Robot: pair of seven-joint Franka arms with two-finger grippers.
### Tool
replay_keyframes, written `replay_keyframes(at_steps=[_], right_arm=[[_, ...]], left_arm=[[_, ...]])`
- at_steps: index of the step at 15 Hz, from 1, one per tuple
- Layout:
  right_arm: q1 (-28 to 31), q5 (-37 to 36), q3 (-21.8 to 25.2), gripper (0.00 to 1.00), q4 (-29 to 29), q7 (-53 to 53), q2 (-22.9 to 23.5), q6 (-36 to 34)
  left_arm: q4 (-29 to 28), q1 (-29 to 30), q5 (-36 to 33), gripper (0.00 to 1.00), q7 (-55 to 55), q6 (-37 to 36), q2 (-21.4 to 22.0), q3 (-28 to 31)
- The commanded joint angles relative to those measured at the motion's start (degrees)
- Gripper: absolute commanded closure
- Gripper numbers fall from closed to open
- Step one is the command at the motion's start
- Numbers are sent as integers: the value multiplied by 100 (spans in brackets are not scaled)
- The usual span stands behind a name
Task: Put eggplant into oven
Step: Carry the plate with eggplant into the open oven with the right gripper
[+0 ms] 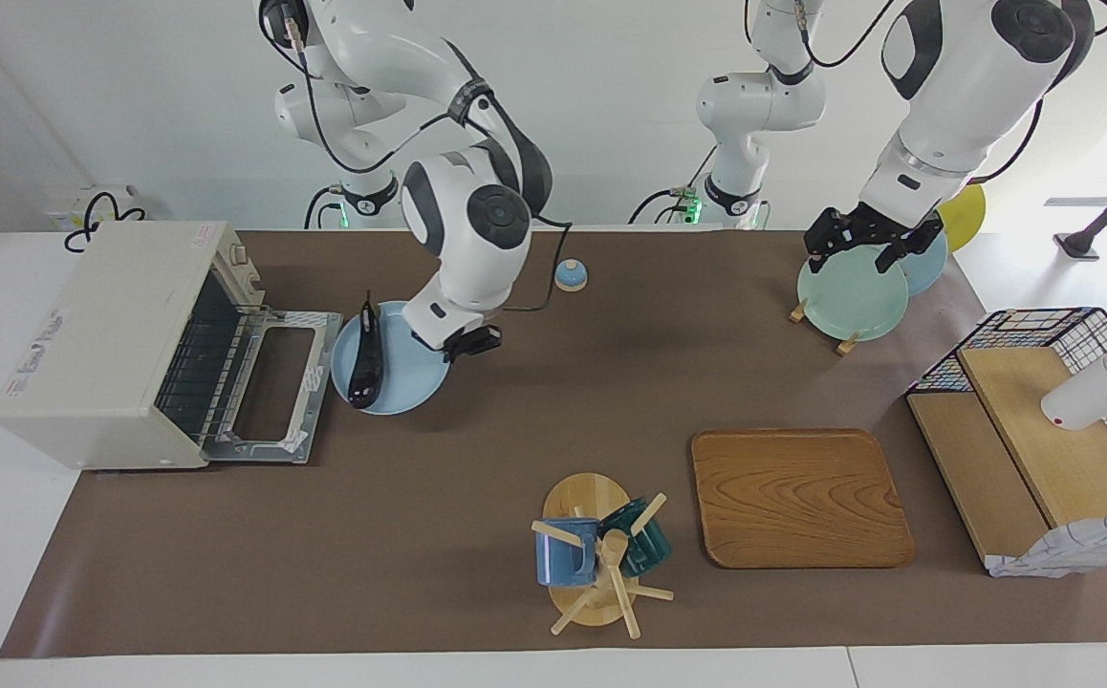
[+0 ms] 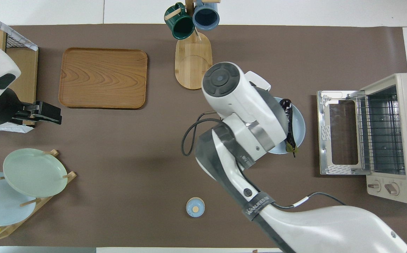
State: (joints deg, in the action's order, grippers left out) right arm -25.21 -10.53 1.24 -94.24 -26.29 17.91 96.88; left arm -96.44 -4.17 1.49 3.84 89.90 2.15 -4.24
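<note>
The dark purple eggplant (image 1: 365,358) lies on a light blue plate (image 1: 405,377). My right gripper (image 1: 463,341) is shut on the plate's rim and holds it just in front of the cream oven (image 1: 104,334). The oven's glass door (image 1: 271,387) is folded down open and its wire rack shows. In the overhead view the eggplant (image 2: 289,121) lies along the plate's (image 2: 300,128) edge toward the oven (image 2: 405,137), with my right arm covering the rest of the plate. My left gripper (image 1: 864,244) waits by the wire basket in the overhead view (image 2: 49,114).
A small blue knob-topped lid (image 1: 570,275) sits near the robots. A mug tree (image 1: 596,554) with two mugs and a wooden tray (image 1: 797,497) lie farther out. A plate rack (image 1: 850,291) and a wire basket with boards (image 1: 1041,430) stand at the left arm's end.
</note>
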Motion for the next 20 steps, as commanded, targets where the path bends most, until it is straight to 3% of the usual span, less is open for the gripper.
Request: replay_keyframes(at_steps=[1, 5, 8, 13, 15, 20], right_arm=[[454, -89, -71, 100, -867, 596, -744, 68], [1482, -89, -71, 100, -1307, 1679, -1035, 147], [1905, -177, -71, 100, -1623, 2039, -1123, 436], [2354, -343, -71, 100, -1931, 2655, -1202, 857], [2424, -677, -71, 100, -2299, 2647, -1324, 1183], [2855, -687, -71, 100, -3153, 2726, -1545, 2221]], left_arm=[[-6, 56, -79, 0, -41, -25, 31, -42], [-7, 56, -79, 0, -41, -25, 31, -42], [-7, 56, -79, 0, -41, -25, 40, -42], [-7, 56, -79, 0, -41, -25, 31, -42], [-7, 56, -79, 0, -41, -25, 40, -42], [2, 56, -79, 0, -41, -25, 31, -42]])
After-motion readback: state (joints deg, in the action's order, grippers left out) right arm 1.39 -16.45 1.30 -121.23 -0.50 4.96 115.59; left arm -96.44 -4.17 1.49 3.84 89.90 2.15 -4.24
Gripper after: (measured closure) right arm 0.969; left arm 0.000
